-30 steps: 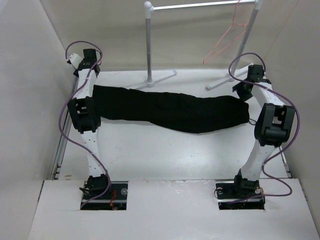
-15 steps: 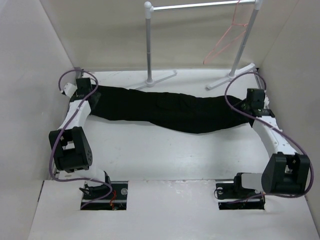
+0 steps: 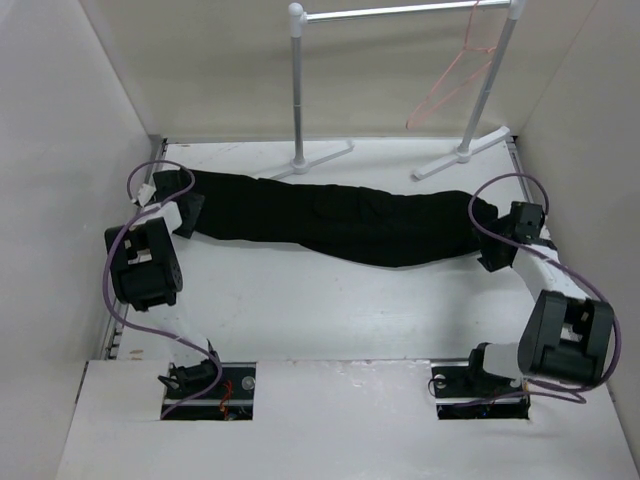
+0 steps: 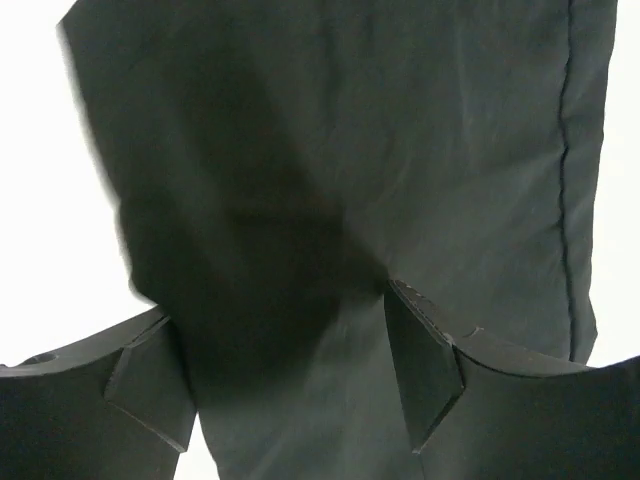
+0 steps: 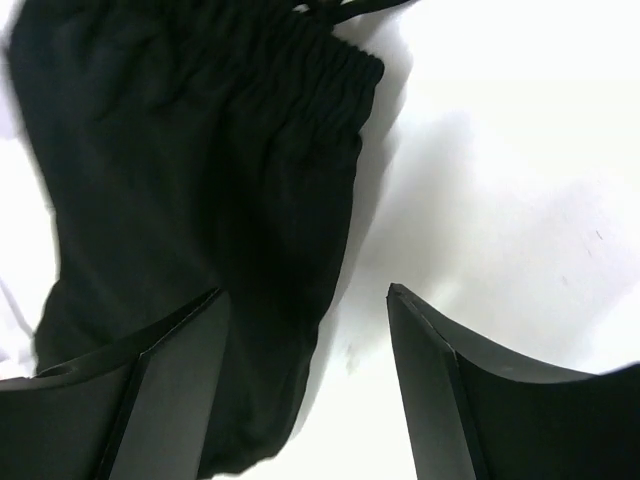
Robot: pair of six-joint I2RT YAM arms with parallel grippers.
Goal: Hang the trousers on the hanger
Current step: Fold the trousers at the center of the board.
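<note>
From the top camera I count one pair of trousers (image 3: 340, 220), stretched flat left to right across the bench (image 3: 330, 310). There is also one hanger (image 3: 455, 75), hooked on the rail of the single rack (image 3: 297, 90) at the back right and well apart from the cloth. Hanger and rack show in that view only.

My left gripper (image 3: 182, 205) sits at the trousers' left end and my right gripper (image 3: 497, 243) at their right end.

The left wrist camera adds what the top one hides. Its jaws stand apart with black cloth filling the gap, and a stitched seam (image 4: 565, 150) runs off to one side. The right wrist camera also shows jaws apart, with the gathered waistband (image 5: 330, 55) ahead. There the cloth reaches partway into the gap and bare bench fills the rest.

I count two arms and two rack posts.
</note>
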